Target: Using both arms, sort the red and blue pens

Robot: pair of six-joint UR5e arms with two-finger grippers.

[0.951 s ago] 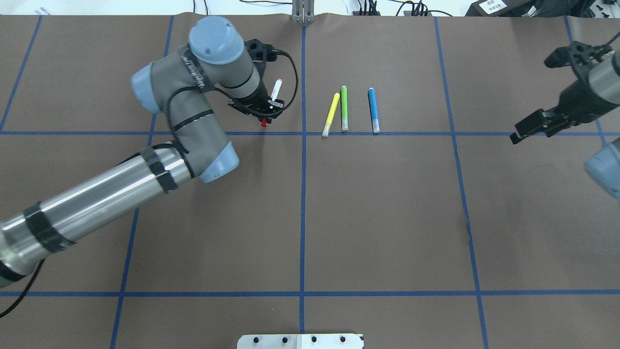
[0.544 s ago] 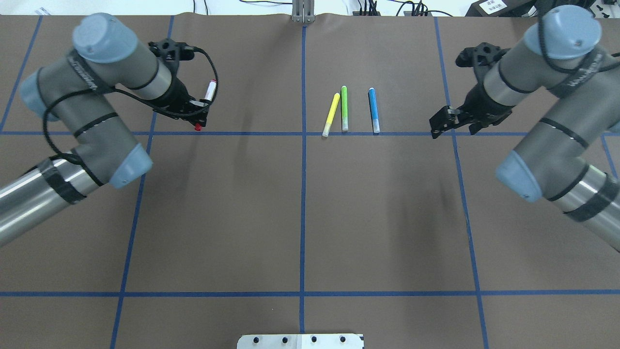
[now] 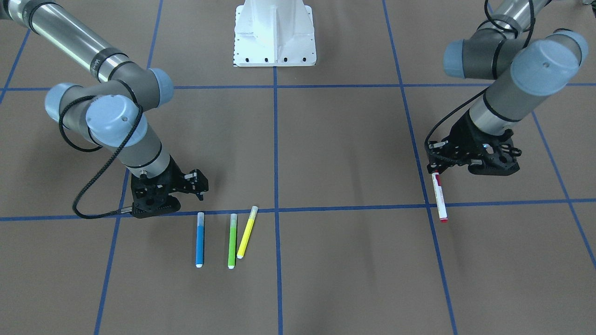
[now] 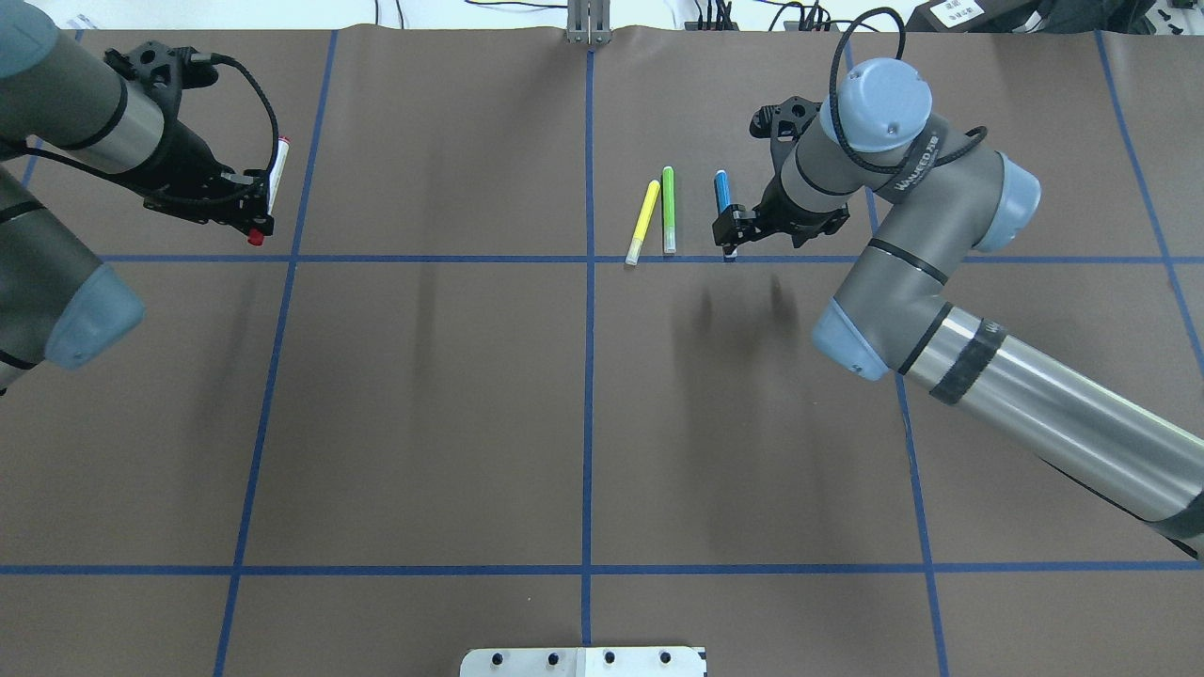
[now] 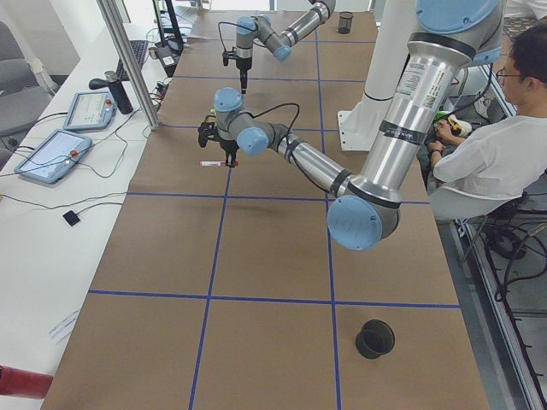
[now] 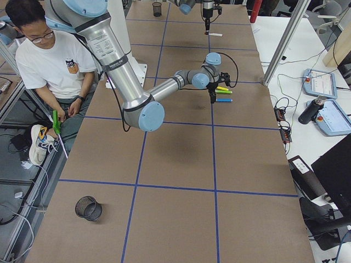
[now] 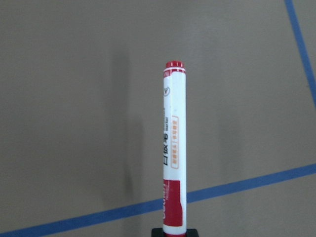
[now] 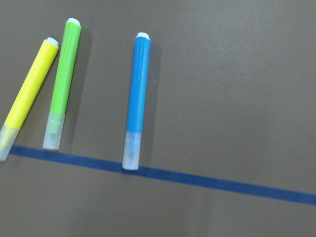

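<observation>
The red pen (image 4: 277, 174), white-barrelled with a red cap and red end, hangs above the table at the far left. My left gripper (image 4: 256, 212) is shut on its capped end (image 3: 438, 197); the left wrist view shows the barrel (image 7: 174, 148) pointing away over the brown mat. The blue pen (image 4: 722, 193) lies flat right of centre, its translucent cap on a tape line (image 8: 137, 94). My right gripper (image 4: 732, 228) hovers over that cap end, open, holding nothing (image 3: 195, 184).
A green marker (image 4: 669, 207) and a yellow marker (image 4: 644, 221) lie just left of the blue pen. The white pedestal (image 3: 274, 37) stands at the robot's base. A black cup (image 5: 374, 338) and a mesh cup (image 6: 88, 208) sit near the table's ends. A person (image 5: 496, 154) sits beside the table.
My left arm carried the red pen from near the centre line out to the far left. My right arm swept in from the right edge to above the blue pen.
</observation>
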